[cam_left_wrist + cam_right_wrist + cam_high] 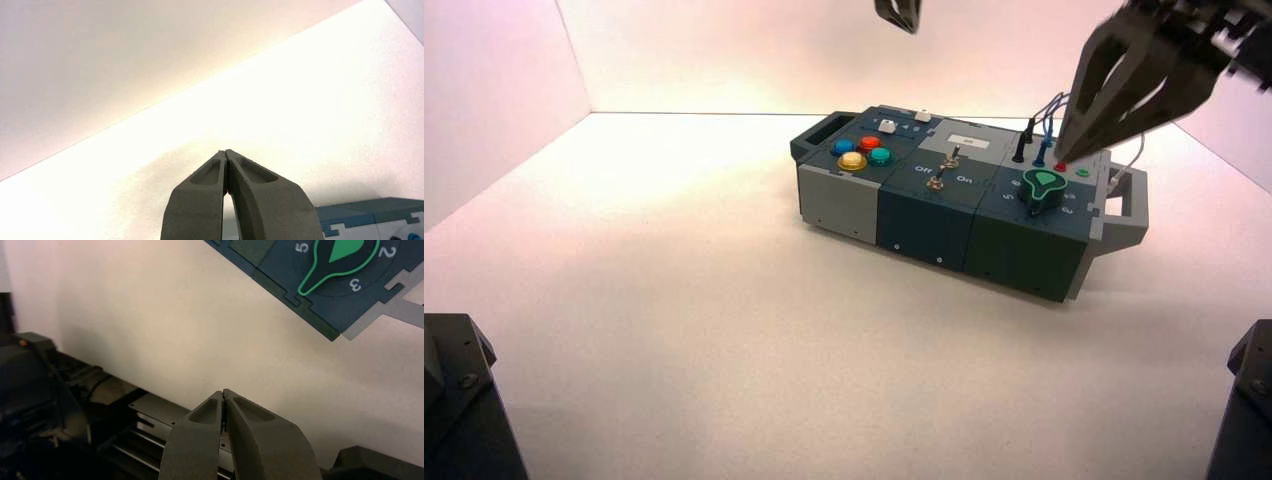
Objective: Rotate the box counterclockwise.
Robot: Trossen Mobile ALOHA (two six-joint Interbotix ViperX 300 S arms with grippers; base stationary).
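The box (944, 215) is a long teal-and-grey panel lying slightly askew on the white table, with a handle at each end. Four round coloured buttons (861, 153) sit at its left end, toggle switches (944, 168) in the middle, a green knob (1042, 187) and looping wires (1044, 125) at its right end. My right gripper (1064, 152) hangs shut and empty just above the right end, near the wires. In the right wrist view its own tips (223, 391) meet, and the knob (334, 260) points between the 5 and the 3. My left gripper (900, 14) is raised behind the box, shut (226, 151) on nothing.
White walls close in the table at the back and on both sides. The dark arm bases (459, 400) stand at the two near corners. A corner of the box (370, 215) shows in the left wrist view.
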